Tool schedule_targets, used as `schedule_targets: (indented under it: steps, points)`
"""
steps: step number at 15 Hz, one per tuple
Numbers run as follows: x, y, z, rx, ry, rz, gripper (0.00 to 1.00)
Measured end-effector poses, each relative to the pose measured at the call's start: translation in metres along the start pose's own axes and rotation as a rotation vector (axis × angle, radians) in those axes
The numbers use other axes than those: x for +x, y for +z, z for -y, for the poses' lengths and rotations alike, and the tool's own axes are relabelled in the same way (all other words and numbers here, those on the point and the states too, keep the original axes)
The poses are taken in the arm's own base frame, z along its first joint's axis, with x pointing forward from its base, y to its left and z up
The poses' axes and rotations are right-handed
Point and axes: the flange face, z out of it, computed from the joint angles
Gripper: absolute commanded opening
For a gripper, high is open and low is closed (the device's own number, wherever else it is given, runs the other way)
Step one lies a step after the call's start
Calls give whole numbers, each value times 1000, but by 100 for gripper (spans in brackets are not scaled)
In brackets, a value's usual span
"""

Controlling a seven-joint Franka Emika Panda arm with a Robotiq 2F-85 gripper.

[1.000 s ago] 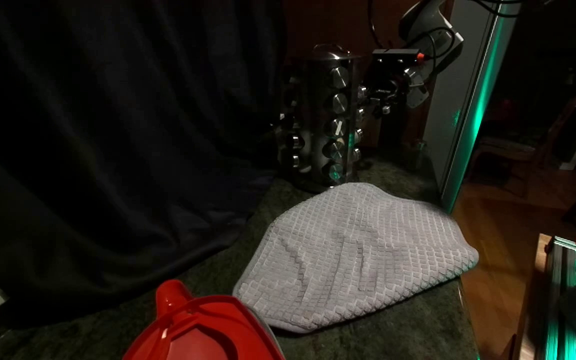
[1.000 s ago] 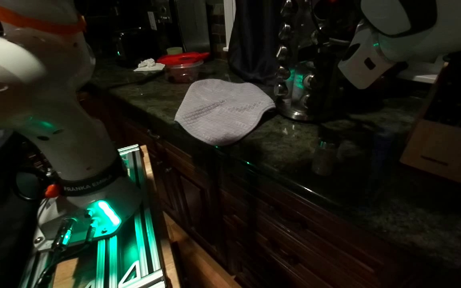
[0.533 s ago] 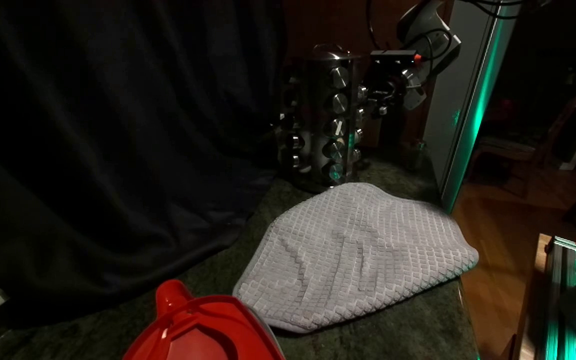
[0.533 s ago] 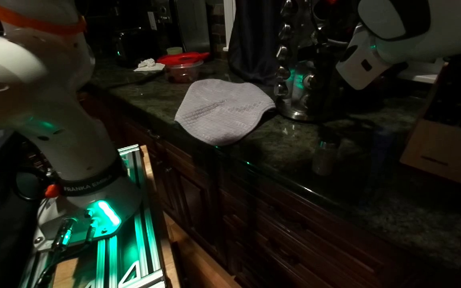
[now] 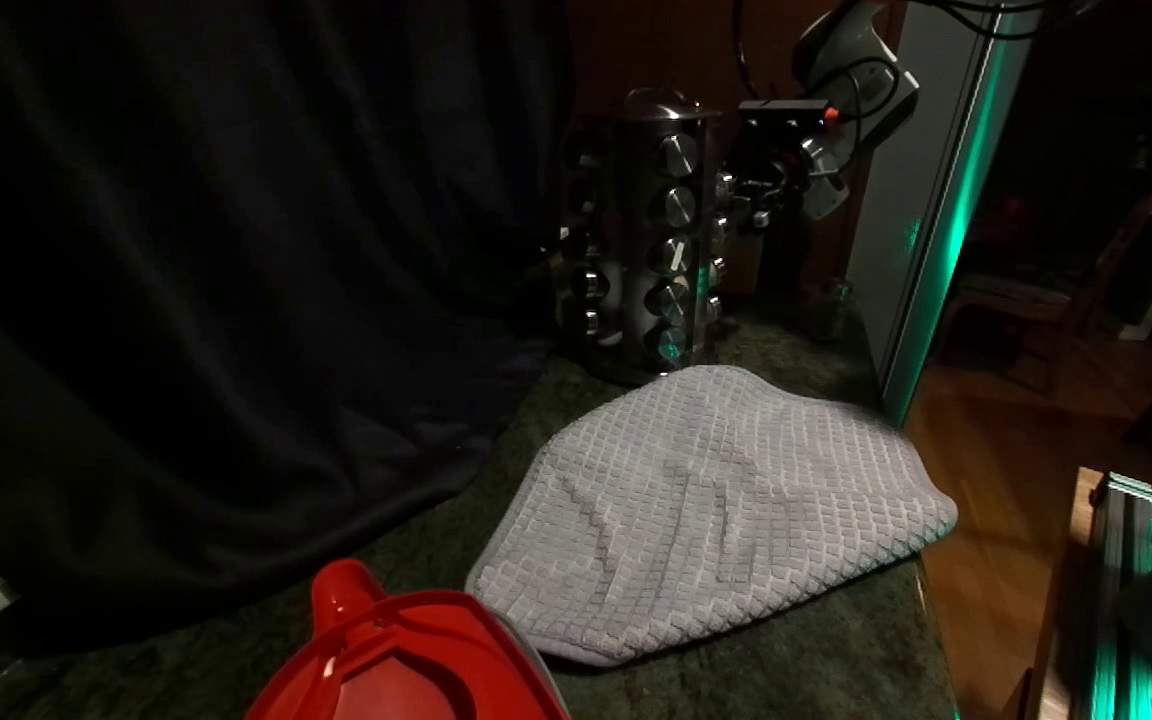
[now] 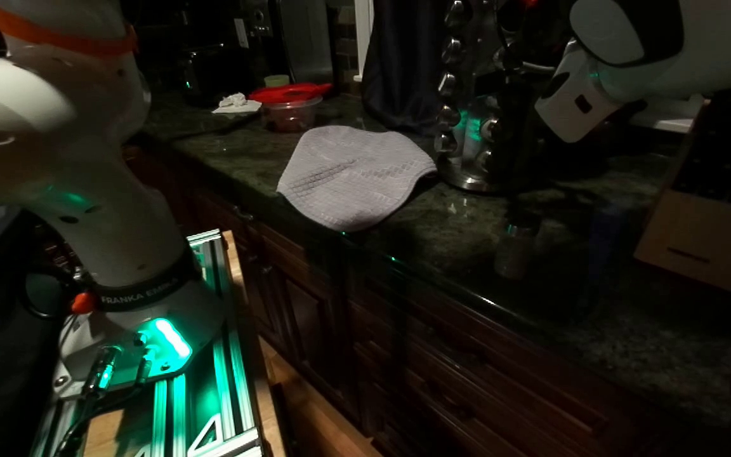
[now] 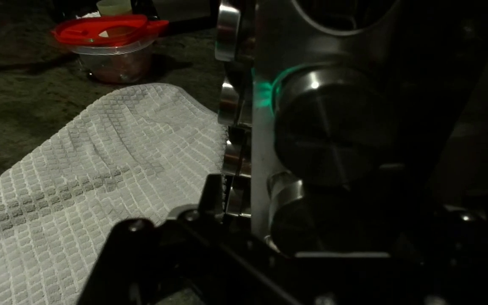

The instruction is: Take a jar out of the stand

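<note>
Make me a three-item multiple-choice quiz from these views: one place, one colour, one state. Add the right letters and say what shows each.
1. Where does the grey cloth lie?
A) on the floor
B) over the knife block
C) on the counter

2. What colour is the lid of the plastic container?
A) red
B) blue
C) white

3. How is the stand positioned?
A) on its side
B) upright
C) steeply tilted

1: C, since both exterior views show it spread there.
2: A, as the wrist view shows it plainly red.
3: B, since in both exterior views it rises straight up.
</note>
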Motion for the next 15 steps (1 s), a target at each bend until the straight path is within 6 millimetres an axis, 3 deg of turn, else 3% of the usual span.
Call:
schedule_targets:
  steps: [15]
  points:
    - [-1, -3, 5, 5, -7, -7, 100]
